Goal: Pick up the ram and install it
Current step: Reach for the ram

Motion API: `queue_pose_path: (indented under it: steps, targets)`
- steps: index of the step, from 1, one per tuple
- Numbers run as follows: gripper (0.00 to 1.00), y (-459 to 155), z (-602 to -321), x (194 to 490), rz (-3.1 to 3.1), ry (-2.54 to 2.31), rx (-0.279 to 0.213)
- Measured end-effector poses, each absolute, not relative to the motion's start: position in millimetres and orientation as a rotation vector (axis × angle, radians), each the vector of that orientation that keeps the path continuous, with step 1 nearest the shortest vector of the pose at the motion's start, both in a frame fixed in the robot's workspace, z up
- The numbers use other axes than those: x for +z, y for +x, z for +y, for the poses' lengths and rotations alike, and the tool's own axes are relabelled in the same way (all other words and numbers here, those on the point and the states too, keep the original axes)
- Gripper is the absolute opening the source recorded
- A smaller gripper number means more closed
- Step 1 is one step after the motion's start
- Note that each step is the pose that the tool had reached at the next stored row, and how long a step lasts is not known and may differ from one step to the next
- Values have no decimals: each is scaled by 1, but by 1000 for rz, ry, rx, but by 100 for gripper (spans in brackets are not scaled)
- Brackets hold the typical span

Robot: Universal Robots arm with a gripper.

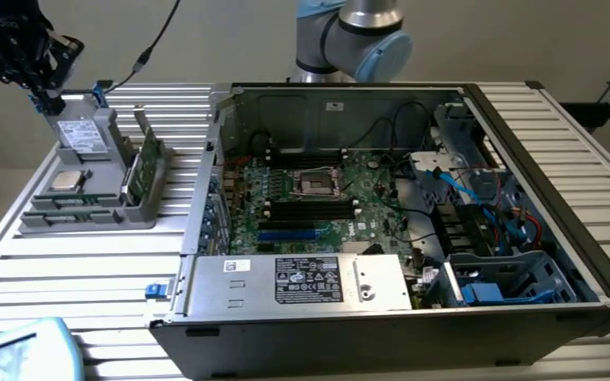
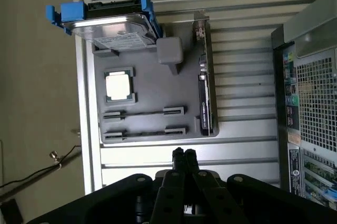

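- While the gripper [image 1: 47,83] hangs over the far end of the grey tray [image 1: 88,220], its fingers [image 2: 179,156] are pressed together, tip to tip, with nothing clamped between them.
- The ram [image 1: 148,163] stands on its long edge in two long narrow slots at the tray's near end. Dark chips run along its side. It is apart from the gripper and nothing touches it.
- A hard drive [image 1: 77,135] with blue side rails stands propped at the tray's far end, directly below the gripper in the exterior view. Whether the fingertips touch its top edge cannot be told.
- A silver processor [image 2: 118,84] lies flat in a square recess near the tray's edge away from the case. It sits between the hard drive and two long narrow slots [image 2: 145,112] moulded into the tray floor.
- The tray rests on the slatted metal table [image 1: 61,270], towards the table's far corner on the exterior view's left, just beside the case wall.
- The case lies on the same table with its open side up. The green motherboard [image 1: 316,198] is exposed inside, with its black memory sockets [image 1: 310,208] near the middle.
- A silver power supply [image 1: 299,282] with a printed label occupies the near edge of the case.
- The arm's base [image 1: 348,36] rises behind the far edge of the case.
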State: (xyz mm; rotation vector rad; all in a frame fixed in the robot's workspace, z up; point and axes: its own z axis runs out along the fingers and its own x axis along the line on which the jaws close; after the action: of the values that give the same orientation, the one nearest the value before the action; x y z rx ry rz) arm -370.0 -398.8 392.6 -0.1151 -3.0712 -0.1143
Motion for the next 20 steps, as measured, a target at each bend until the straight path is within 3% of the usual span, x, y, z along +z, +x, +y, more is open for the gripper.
queue_pose_path:
  steps: [20]
  targets:
    - [11, -399, -399, 393, -3058, -107, -113]
